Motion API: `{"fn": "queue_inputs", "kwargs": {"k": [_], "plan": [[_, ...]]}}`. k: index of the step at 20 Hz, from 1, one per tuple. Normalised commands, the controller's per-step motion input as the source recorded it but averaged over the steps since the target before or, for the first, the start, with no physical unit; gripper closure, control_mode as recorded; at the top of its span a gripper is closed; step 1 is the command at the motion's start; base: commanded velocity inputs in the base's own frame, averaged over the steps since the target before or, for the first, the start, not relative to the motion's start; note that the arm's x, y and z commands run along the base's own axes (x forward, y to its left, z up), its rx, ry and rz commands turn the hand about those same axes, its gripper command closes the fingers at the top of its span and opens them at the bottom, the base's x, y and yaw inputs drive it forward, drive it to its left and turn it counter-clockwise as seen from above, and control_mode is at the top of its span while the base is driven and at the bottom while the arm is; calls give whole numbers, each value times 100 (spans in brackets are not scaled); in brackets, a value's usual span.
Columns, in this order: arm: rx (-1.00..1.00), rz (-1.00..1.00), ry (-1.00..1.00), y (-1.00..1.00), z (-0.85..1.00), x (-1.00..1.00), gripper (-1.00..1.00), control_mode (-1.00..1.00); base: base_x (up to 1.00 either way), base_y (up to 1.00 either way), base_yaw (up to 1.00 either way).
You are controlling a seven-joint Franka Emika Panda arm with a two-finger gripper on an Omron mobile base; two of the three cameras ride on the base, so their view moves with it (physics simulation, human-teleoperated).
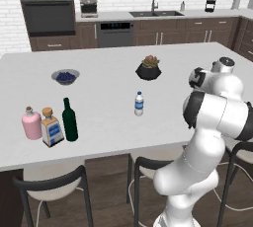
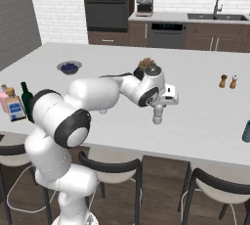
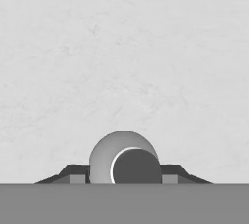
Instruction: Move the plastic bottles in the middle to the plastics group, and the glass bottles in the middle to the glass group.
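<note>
**Hand view: plain bottle pinched between the finger tips**

Hand view looks straight down on the plain greyish-clear bottle (image 3: 108,154). Its round top sits between the two dark fingers (image 3: 75,173), which press against its sides at 3 and 9 o'clock. Bare white counter lies all around it.

Labels: the water bottle (image 1: 139,103) wears a blue band, and the square bottle (image 1: 52,127) a blue label. Writing on both is too small to read. The pink bottle (image 1: 31,124) and the green wine bottle (image 1: 69,120) show no label.

Room: in the left base view the water bottle stands alone mid-island (image 1: 108,58) with open counter on every side. The glass group lies toward 8 o'clock from it, near the front edge. The green bottle stands just beside the square one, at its 3 o'clock. A bowl (image 1: 65,76) of dark berries sits at 12 o'clock from that group, and a potted plant (image 1: 148,68) at 12 o'clock from the water bottle.

The right base view shows the gripper (image 2: 157,108) down on the grey bottle, close to the near edge. The shakers (image 2: 228,81) stand well apart toward 2 o'clock. In the left base view the arm's own body covers that spot.
</note>
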Motion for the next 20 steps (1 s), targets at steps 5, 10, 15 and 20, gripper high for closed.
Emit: {"fn": "queue_inputs", "kwargs": {"k": [5,10,15,20], "plan": [[2,-16,0,-100,6,0,100,-100,0,0,0],[1,-16,0,-100,0,0,100,-100,0,0,0],[0,-15,0,-85,0,0,100,-100,0,0,0],[0,-17,1,-97,-2,0,100,-100,0,0,0]]}}
